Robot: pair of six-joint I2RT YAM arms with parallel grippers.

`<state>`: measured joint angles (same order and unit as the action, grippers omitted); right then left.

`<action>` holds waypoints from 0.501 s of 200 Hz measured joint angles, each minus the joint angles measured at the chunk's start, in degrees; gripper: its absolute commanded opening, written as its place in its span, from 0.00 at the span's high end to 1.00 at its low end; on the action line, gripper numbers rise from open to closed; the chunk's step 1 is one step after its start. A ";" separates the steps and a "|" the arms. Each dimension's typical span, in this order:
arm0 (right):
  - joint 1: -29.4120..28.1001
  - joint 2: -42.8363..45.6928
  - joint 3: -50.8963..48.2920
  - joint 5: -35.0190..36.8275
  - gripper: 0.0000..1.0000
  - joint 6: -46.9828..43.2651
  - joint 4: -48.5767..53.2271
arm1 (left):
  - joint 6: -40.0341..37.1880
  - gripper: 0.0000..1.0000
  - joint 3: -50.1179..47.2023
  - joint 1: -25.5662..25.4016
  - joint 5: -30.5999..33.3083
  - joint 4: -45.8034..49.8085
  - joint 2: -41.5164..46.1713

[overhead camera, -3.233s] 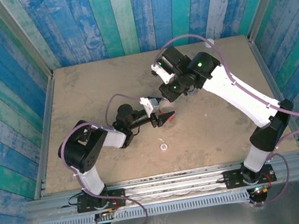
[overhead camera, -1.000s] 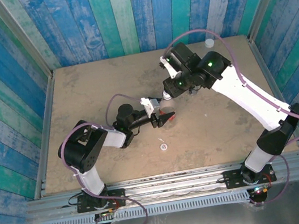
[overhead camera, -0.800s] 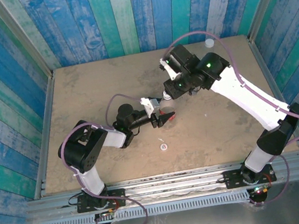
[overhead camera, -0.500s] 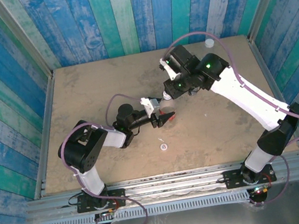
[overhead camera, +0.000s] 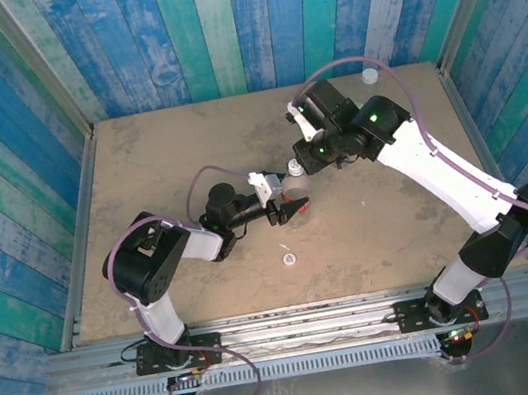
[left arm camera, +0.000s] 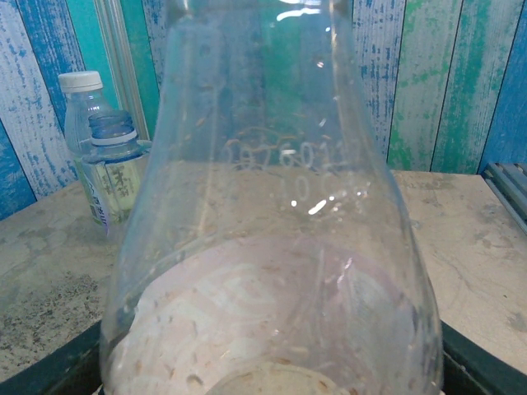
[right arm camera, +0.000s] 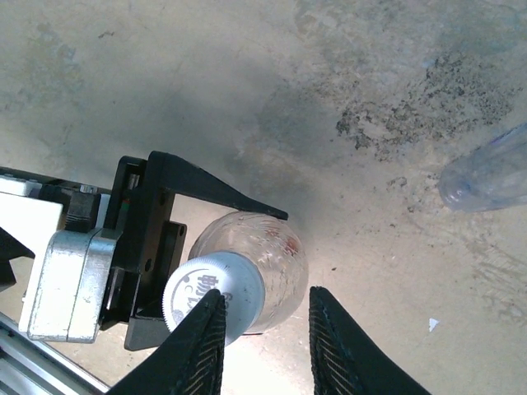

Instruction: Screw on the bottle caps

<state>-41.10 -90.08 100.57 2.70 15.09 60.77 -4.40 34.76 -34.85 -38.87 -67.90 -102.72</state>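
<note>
The left claw (overhead camera: 291,208) gripped a clear bottle (left arm camera: 272,206), the right claw (right arm camera: 268,292) hung parted over its seemingly untightened cap (right arm camera: 210,300); behind that bottle stood a capped bottle (left arm camera: 78,107) and an open bottle (left arm camera: 115,177)

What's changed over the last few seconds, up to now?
The right hand drew back rightward, uncovering the white cap sitting on the plain bottle; it holds nothing. The left hand kept its grip on that bottle, unmoved.
</note>
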 measured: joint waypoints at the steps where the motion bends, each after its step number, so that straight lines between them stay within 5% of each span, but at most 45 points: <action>1: 0.00 0.00 0.00 -0.04 0.70 0.02 0.00 | 0.00 0.28 0.00 0.02 0.00 0.00 0.00; 64: 0.00 0.02 0.02 -2.62 0.50 -0.57 -1.29 | 0.00 0.28 0.00 0.00 0.00 0.02 0.00; 100: -0.02 0.00 0.02 -3.06 0.48 -1.73 -1.88 | 0.00 0.28 0.00 0.00 0.00 0.04 0.00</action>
<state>-41.12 -90.08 100.60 -0.36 13.37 58.89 -4.40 34.76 -34.85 -38.87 -67.85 -102.72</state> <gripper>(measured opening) 0.526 0.719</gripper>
